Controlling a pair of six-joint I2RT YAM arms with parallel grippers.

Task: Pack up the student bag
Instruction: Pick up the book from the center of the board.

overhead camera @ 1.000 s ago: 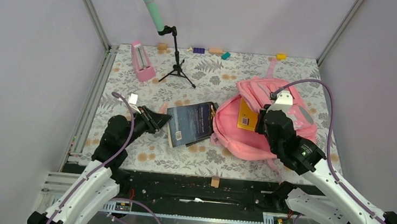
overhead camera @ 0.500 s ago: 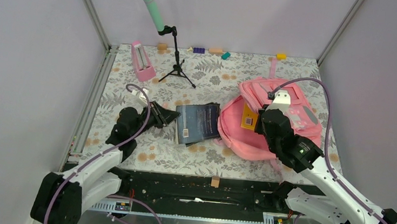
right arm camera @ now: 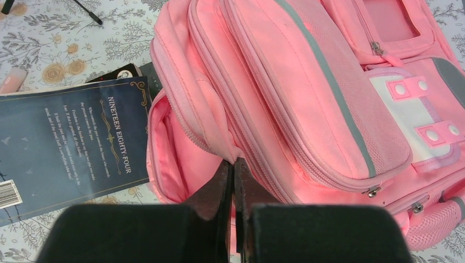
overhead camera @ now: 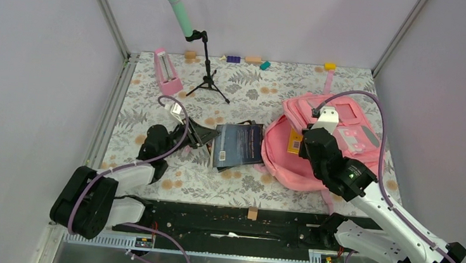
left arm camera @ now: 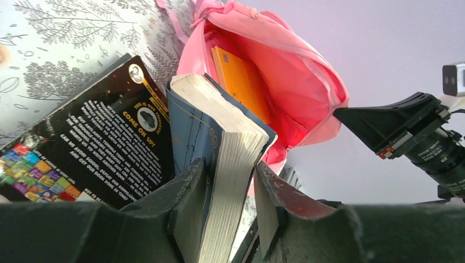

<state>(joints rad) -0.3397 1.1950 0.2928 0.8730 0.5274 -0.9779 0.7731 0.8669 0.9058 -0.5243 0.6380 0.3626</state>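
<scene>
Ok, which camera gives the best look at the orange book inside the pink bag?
The left wrist view: it looks into the open student bag, where the orange book stands inside. The top external view shows only a small orange patch with a barcode. The right wrist view shows none of it.

Large pink soft backpack (right arm camera: 307, 98) at right fingers (right arm camera: 219, 186): matt woven cloth. Dark blue paperback book (left arm camera: 219, 137) between left fingers (left arm camera: 189, 186): smooth cover, rough cream paper edges.
</scene>
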